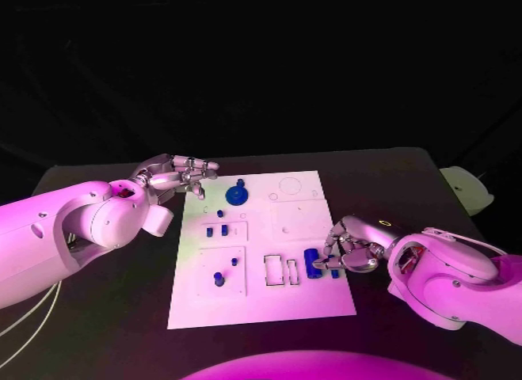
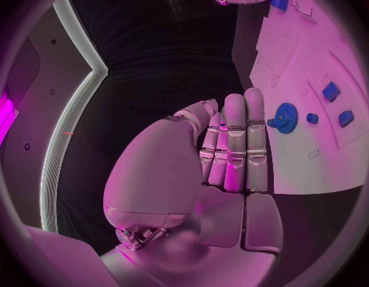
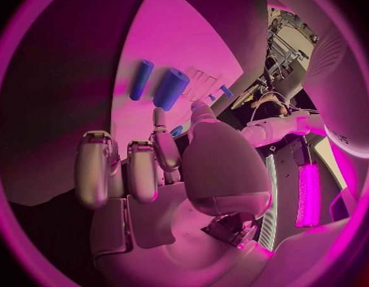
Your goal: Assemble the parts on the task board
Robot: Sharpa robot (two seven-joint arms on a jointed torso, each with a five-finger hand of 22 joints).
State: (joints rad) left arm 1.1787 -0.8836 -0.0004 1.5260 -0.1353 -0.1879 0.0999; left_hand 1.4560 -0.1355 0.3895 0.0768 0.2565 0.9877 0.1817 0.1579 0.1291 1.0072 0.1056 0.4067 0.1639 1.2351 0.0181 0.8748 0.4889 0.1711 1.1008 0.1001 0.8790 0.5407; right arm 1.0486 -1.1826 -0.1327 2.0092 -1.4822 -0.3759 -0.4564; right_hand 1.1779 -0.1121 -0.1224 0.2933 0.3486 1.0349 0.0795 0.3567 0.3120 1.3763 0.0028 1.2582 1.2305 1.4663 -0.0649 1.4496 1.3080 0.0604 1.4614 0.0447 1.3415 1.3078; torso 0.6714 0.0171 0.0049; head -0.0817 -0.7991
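Several blue parts sit on the board, slots remain; my right hand reaches for the large blue cylinder, left hand released.

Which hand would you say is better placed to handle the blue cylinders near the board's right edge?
Probably the right hand: its fingertips sit at the blue cylinders on the task board. The left hand hovers at the far left corner, near the blue gear.
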